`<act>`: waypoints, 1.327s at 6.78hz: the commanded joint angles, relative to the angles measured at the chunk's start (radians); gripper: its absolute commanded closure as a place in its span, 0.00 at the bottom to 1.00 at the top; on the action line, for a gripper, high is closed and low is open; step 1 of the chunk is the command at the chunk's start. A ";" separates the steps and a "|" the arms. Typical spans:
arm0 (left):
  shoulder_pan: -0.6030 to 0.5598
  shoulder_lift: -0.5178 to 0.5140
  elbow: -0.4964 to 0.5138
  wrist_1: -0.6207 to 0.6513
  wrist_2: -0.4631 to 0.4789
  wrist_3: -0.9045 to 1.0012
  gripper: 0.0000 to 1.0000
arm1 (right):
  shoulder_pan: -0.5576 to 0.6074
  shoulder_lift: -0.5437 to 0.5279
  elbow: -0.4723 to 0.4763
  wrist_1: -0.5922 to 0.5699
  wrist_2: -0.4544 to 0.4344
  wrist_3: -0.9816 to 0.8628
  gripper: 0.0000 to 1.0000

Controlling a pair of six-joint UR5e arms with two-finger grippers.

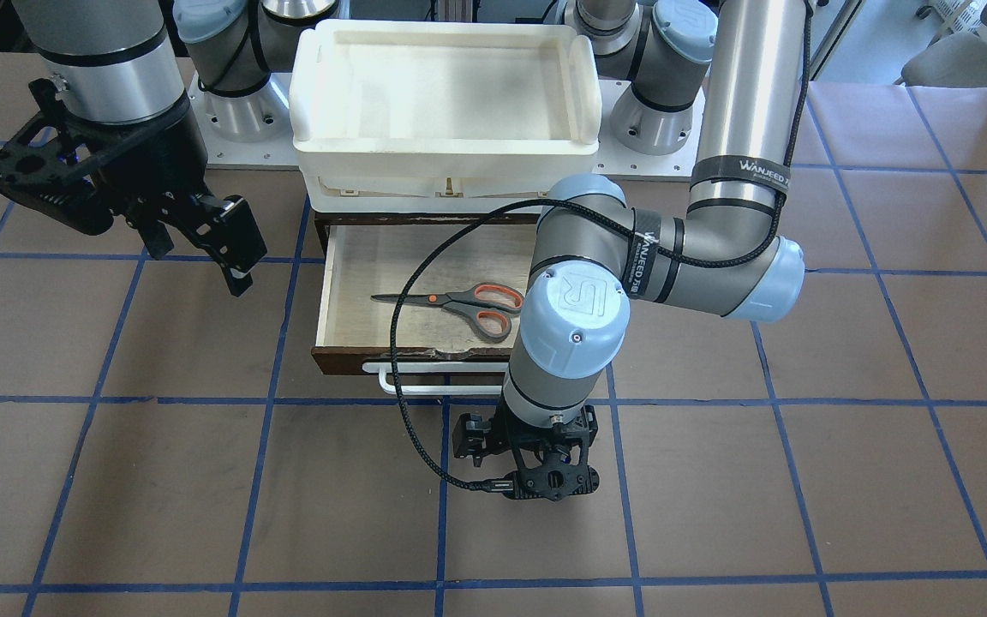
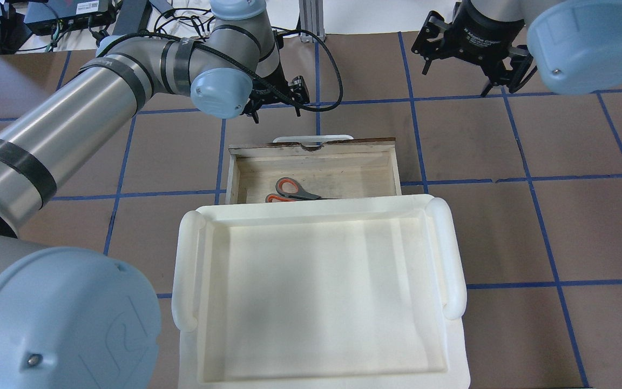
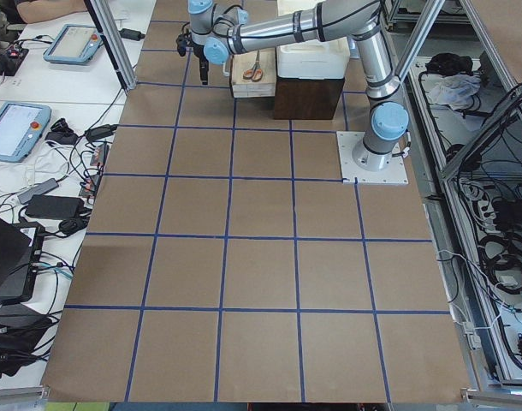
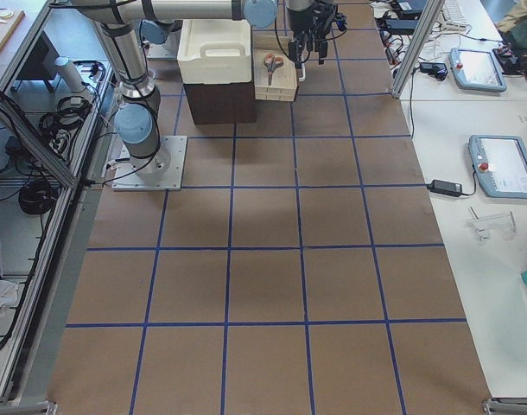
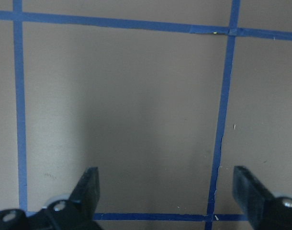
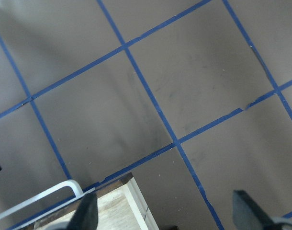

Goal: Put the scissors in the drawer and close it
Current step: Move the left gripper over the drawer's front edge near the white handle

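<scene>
Left gripper [image 5: 169, 194], jaws wide and empty, hangs just beyond the white bar handle [image 1: 425, 367] of the drawer [image 1: 348, 358]; right gripper [image 6: 167, 213], also open, stands aside. Scissors [image 1: 459, 302] lie flat inside the open drawer. Likely light, rigid, free-sliding: push squarely on its front panel.

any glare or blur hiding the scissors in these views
Front-facing view: scissors sharp and evenly lit in the drawer, no glare. Overhead view: the white tray looks washed out and its rim hides part of the scissors. Side views: too small for detail.
</scene>
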 commanded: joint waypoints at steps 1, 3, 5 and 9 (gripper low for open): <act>-0.002 -0.003 0.015 -0.115 0.003 -0.015 0.00 | -0.001 -0.003 0.001 0.004 0.028 -0.223 0.00; 0.001 0.009 0.022 -0.185 0.001 -0.016 0.00 | -0.003 -0.015 0.001 0.022 0.011 -0.288 0.00; 0.000 0.012 0.024 -0.197 -0.020 -0.033 0.00 | -0.010 -0.020 0.000 0.086 -0.064 -0.354 0.00; 0.000 0.032 0.024 -0.268 -0.048 -0.035 0.00 | -0.010 -0.023 0.006 0.099 -0.066 -0.345 0.00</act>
